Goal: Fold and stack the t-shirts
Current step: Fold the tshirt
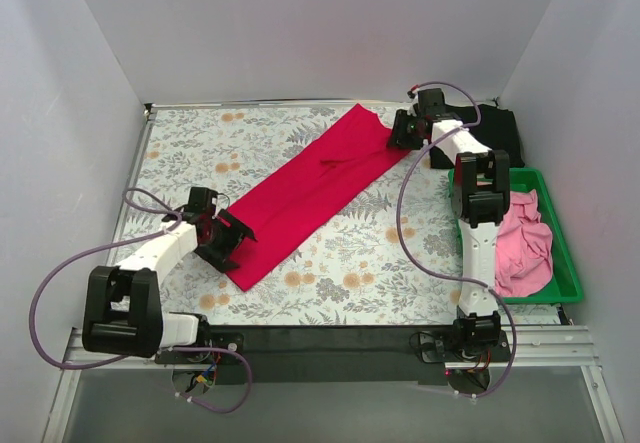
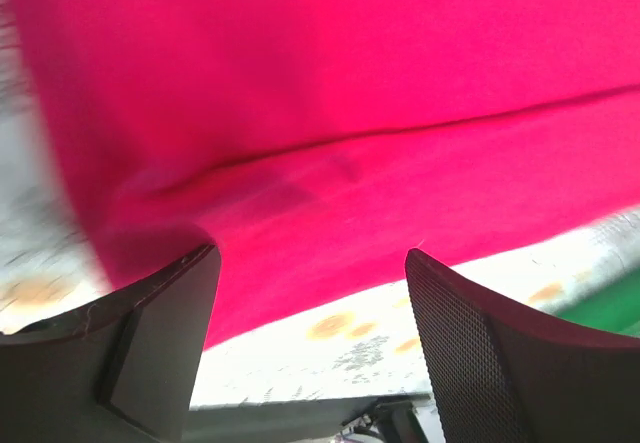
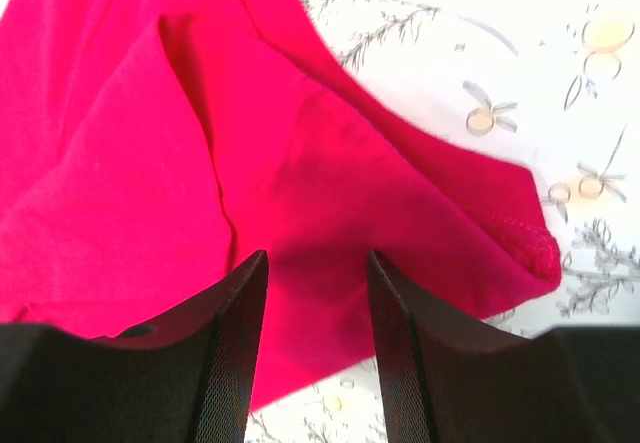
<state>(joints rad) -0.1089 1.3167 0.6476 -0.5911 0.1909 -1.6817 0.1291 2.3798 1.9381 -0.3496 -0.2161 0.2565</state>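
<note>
Crimson t-shirt lay as a long strip slanting across the tabletop. At its near-left end the left tool stood wide open, clamping nothing. At its far-right end the right tool stood partly open over the cloth, gripping nothing.

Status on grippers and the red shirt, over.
Both open: left gripper at near end of red shirt, right gripper at far end. Shirt lies as a long diagonal strip. Nothing on top of it.
</note>
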